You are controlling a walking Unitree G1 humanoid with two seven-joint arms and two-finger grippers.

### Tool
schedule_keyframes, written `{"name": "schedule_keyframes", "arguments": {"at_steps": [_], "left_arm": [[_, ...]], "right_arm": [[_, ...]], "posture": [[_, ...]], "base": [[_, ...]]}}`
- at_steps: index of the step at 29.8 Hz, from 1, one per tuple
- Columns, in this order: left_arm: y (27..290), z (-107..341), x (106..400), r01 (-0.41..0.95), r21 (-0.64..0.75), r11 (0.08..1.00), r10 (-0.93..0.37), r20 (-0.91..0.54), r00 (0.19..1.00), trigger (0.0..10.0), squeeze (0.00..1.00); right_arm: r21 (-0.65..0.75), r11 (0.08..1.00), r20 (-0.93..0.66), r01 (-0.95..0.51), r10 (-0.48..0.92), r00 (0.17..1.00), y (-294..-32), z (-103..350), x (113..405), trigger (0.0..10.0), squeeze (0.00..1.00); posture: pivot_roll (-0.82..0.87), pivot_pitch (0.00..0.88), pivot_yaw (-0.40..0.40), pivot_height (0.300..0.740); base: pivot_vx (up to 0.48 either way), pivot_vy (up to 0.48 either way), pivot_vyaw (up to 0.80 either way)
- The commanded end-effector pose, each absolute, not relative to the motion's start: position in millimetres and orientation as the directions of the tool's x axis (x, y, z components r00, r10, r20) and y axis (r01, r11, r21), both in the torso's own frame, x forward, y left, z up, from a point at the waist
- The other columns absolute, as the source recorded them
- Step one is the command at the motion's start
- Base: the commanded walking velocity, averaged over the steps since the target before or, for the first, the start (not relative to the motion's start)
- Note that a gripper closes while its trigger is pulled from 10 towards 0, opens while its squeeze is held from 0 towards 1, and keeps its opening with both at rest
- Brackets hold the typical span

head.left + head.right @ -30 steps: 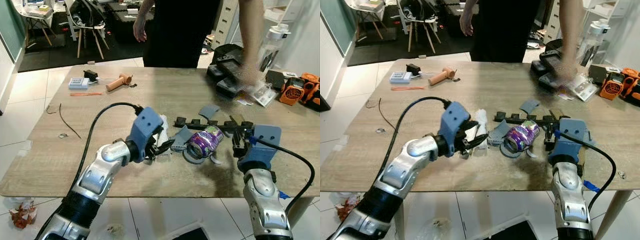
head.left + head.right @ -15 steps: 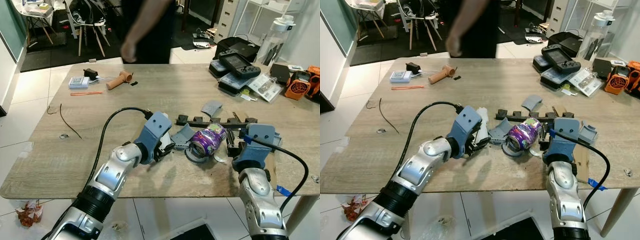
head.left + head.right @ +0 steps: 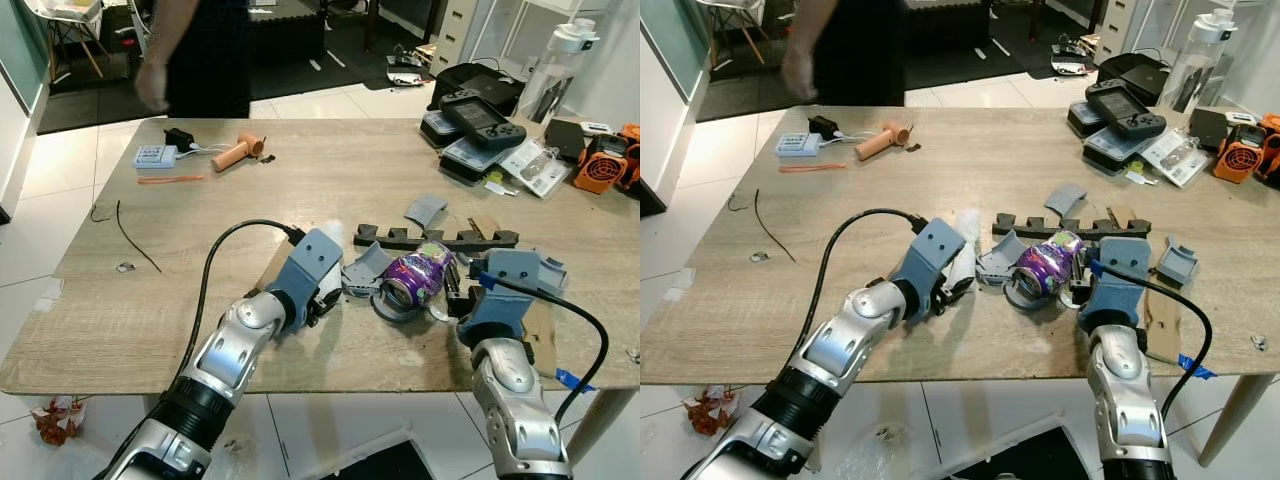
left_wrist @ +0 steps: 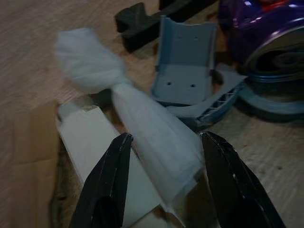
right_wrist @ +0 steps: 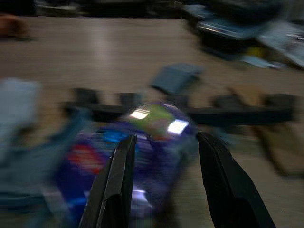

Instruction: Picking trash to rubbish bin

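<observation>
Wood-grain worktop [image 3: 330,175] is carrying a cluster of trash near its front edge. At the middle of that cluster a purple drink can [image 3: 415,277] is lying on its side, its open end facing the robot, with a black notched foam strip [image 3: 435,239] just behind it and grey plastic pieces [image 3: 365,270] touching its left side. Left of those pieces a twisted white tissue wad [image 4: 142,128] is lying on a pale cardboard piece [image 4: 102,142].

The left claw [image 4: 164,190] is reaching over that wad, its 2 black fingers [image 4: 109,183] spread with the tissue lying between them; whether they are touching it cannot be told. The right claw [image 5: 164,183] is sitting just to the right of the can, fingers spread, with the blurred can lying just beyond its fingertips.

Farther back on the right, a black handheld console [image 3: 480,113] is resting on a stack of items, beside an orange-and-black device [image 3: 600,165]. At the far left corner a tan roller-shaped object [image 3: 237,154] and a small blue-and-white device [image 3: 154,156] are lying. A person [image 3: 195,50] in dark clothing is standing beyond the far left edge.
</observation>
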State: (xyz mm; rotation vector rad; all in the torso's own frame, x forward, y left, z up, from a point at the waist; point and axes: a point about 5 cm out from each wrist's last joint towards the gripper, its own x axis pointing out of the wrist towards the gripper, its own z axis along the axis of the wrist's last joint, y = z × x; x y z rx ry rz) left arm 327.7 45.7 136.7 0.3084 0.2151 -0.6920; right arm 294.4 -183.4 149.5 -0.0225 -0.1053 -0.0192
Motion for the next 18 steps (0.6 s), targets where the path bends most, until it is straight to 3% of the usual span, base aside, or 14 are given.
{"name": "schedule_keyframes", "arguments": {"at_steps": [1,4,8,18], "left_arm": [[42.0,127.5,322.8,0.666,0.195,0.72,-0.594,-0.324,0.736,10.0,0.0],[41.7,127.3,322.6,0.666,0.196,0.72,-0.593,-0.324,0.737,10.0,0.0],[42.4,125.6,322.2,0.668,0.196,0.718,-0.591,-0.335,0.733,10.0,0.0],[42.1,125.2,323.8,0.672,0.204,0.712,-0.593,-0.338,0.731,10.0,0.0]], "right_arm": [[-0.008,0.994,0.117,-0.113,0.113,0.987,-165.0,155.4,292.2,10.0,0.0],[-0.009,0.99,0.123,-0.142,0.142,0.982,-161.2,157.5,291.6,10.0,0.0],[-0.029,0.944,0.084,-0.327,0.329,0.941,-137.8,166.0,286.0,10.0,0.0],[-0.028,0.909,-0.07,-0.415,0.412,0.908,-136.8,158.6,281.4,10.0,0.0]], "posture": [[-0.13,0.172,0.022,0.74],[-0.13,0.172,0.021,0.74],[-0.13,0.173,0.022,0.74],[-0.13,0.165,0.027,0.74]], "base": [[0.0,0.0,0.0],[0.0,0.0,0.0],[0.0,0.0,0.0],[0.0,0.0,0.0]]}}
